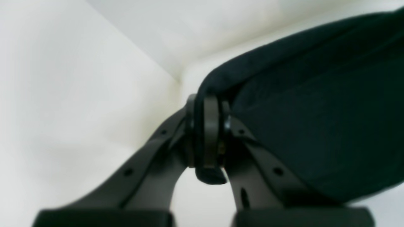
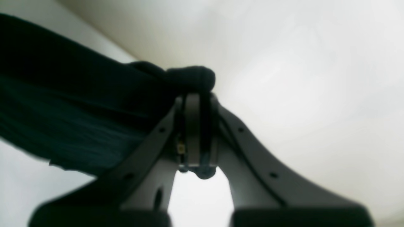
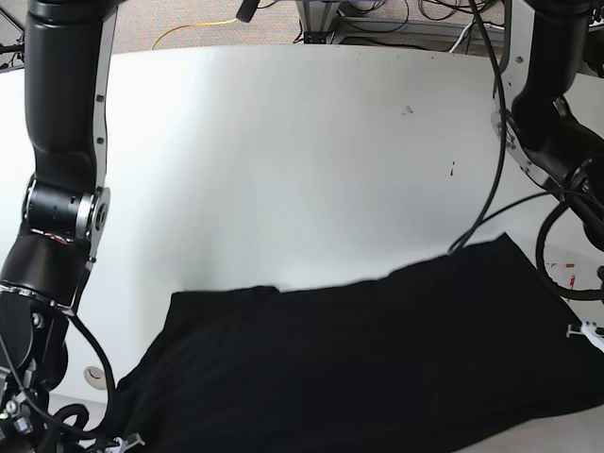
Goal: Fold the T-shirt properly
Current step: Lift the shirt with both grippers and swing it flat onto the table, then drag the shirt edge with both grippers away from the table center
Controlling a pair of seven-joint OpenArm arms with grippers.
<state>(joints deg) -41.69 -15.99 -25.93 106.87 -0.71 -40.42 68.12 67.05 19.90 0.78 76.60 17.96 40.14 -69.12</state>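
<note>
The black T-shirt (image 3: 359, 359) hangs stretched in a wide band across the near part of the white table (image 3: 283, 160) in the base view. My left gripper (image 1: 206, 132) is shut on an edge of the T-shirt (image 1: 315, 110), whose cloth spreads away to the right. My right gripper (image 2: 197, 132) is shut on a bunched corner of the T-shirt (image 2: 63, 104), with cloth trailing off to the left. Both grippers are lifted off the table. The base view shows only part of each gripper, at the frame's bottom-left corner and right edge.
The right arm (image 3: 61, 189) stands tall at the left of the base view and the left arm (image 3: 557, 123) at its right, trailing black cables (image 3: 491, 189). Beyond the table's far edge lie a yellow cable (image 3: 189, 33) and equipment. The table shows a few small dark specks (image 3: 408, 110).
</note>
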